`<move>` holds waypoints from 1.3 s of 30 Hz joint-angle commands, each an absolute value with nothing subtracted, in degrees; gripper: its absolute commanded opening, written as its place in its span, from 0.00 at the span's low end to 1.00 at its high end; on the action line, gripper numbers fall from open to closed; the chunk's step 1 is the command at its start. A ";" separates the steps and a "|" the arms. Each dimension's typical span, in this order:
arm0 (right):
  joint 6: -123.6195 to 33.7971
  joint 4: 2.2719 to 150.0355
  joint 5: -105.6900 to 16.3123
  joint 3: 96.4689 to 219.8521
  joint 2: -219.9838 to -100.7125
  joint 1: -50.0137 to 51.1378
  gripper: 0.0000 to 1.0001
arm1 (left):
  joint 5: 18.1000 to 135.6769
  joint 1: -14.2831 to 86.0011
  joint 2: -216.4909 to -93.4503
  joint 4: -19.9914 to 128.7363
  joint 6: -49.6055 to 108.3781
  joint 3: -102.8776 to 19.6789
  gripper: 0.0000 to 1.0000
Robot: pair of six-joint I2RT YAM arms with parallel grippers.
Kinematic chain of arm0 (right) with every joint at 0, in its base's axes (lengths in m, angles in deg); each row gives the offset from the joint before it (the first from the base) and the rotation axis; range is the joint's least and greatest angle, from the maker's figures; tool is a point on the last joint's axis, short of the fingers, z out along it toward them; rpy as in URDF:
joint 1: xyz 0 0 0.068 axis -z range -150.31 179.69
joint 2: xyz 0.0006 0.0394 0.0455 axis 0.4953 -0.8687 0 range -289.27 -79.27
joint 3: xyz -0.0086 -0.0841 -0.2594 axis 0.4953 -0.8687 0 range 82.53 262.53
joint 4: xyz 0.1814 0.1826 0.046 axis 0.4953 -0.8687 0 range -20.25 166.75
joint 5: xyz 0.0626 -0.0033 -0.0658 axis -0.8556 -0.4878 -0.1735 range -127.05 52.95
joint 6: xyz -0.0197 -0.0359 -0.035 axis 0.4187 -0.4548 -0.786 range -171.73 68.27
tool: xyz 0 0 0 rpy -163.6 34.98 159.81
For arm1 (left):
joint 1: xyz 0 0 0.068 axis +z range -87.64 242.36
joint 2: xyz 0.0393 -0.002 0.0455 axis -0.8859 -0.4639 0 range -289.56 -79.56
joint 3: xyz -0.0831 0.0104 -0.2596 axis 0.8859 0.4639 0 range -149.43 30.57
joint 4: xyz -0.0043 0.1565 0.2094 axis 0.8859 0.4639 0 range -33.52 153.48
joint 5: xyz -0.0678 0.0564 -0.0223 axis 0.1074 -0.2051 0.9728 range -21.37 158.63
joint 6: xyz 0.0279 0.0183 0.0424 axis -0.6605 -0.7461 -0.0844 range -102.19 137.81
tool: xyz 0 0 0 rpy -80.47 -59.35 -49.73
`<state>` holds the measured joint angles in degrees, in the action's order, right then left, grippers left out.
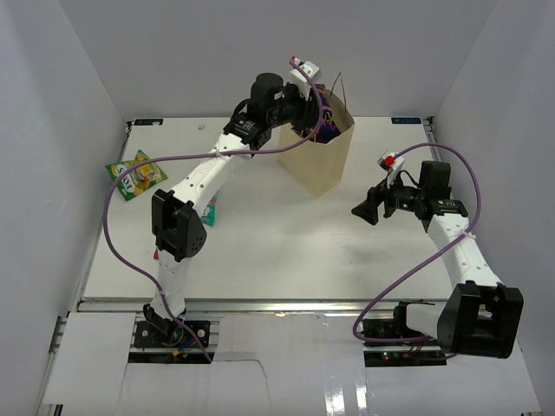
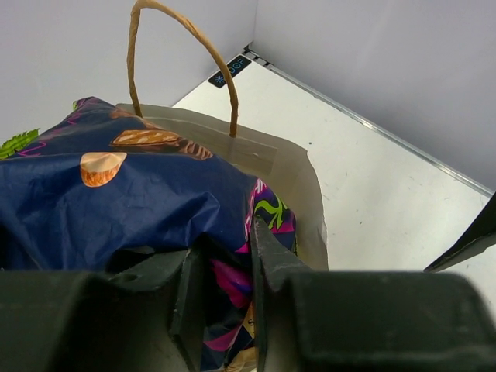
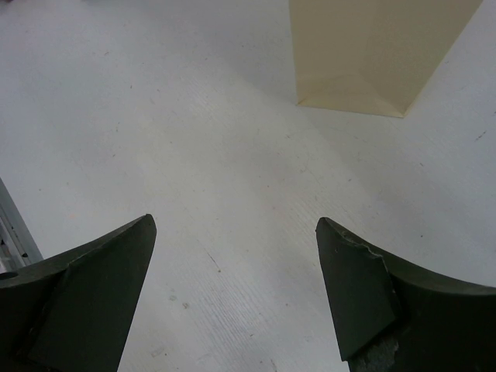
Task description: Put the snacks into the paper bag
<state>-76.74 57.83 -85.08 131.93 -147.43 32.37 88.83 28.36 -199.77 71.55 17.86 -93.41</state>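
One tan paper bag is standing upper centre. Left tool is pinching crinkly navy chips over its mouth. Two more snacks are lying left: green packet, teal packet. Right tool is gaping.

Bright, even light washes the white surface, leaving only soft, faint shadows. Both wrist views show their near dark fingers slightly blurred; the top view is sharp.

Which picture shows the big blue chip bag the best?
The left wrist view: the blue chip bag fills it, pinched by the left gripper over the paper bag. The top view shows only a purple bit; the right wrist view, none.
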 commanded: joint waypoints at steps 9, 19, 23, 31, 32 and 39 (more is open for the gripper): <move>-76.34 59.79 -86.44 131.31 -146.77 32.77 0.89 | 87.00 27.20 -191.72 65.70 16.66 -93.09 0.75; -77.21 59.44 -88.11 131.74 -146.94 32.77 0.90 | 83.92 27.20 -189.17 65.97 17.28 -89.85 0.79; -79.14 58.56 -88.38 134.11 -146.59 32.68 0.90 | 79.71 27.20 -186.27 64.83 19.82 -85.55 0.79; -77.39 57.95 -78.56 150.69 -151.50 25.86 0.85 | 63.88 30.36 -167.83 63.23 34.91 -57.35 0.86; -77.65 56.81 -73.14 152.82 -153.17 24.26 0.84 | 63.53 32.11 -163.72 64.20 37.12 -54.71 0.86; -75.28 54.96 -52.97 172.33 -166.17 14.40 0.84 | 63.09 38.36 -145.94 71.59 48.21 -34.05 0.87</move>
<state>-76.85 56.54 -64.60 166.16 -161.59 15.19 64.92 37.85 -152.91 68.44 41.71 -38.90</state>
